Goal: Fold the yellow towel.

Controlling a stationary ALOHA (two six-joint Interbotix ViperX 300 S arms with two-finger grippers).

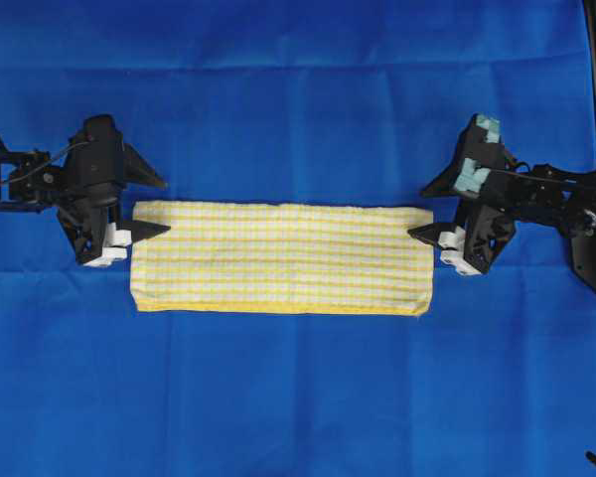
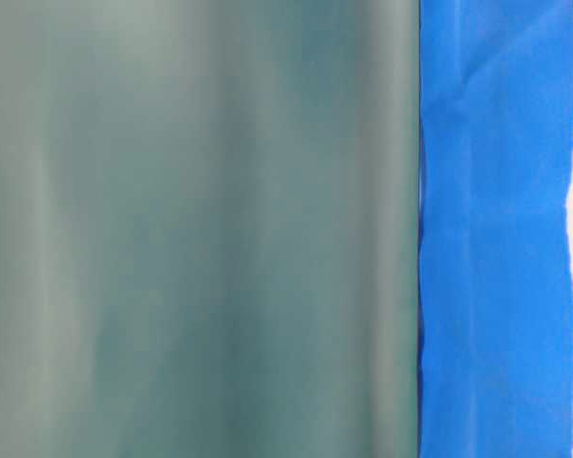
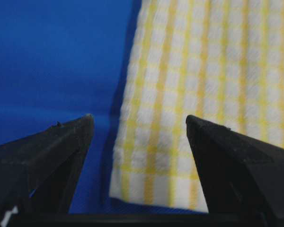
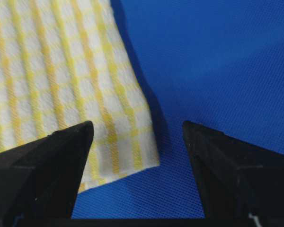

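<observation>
The yellow towel (image 1: 281, 257), white with yellow checks and a yellow hem along its near edge, lies flat as a long folded rectangle on the blue cloth. My left gripper (image 1: 157, 207) is open at the towel's far left corner, jaws straddling that corner (image 3: 154, 175). My right gripper (image 1: 425, 210) is open at the far right corner, jaws straddling it (image 4: 128, 142). Neither holds anything. The towel does not show in the table-level view.
The large plain blue cloth (image 1: 298, 397) covers the table all round the towel. The table-level view is mostly blocked by a blurred grey-green surface (image 2: 201, 229), with blue cloth (image 2: 497, 229) at its right.
</observation>
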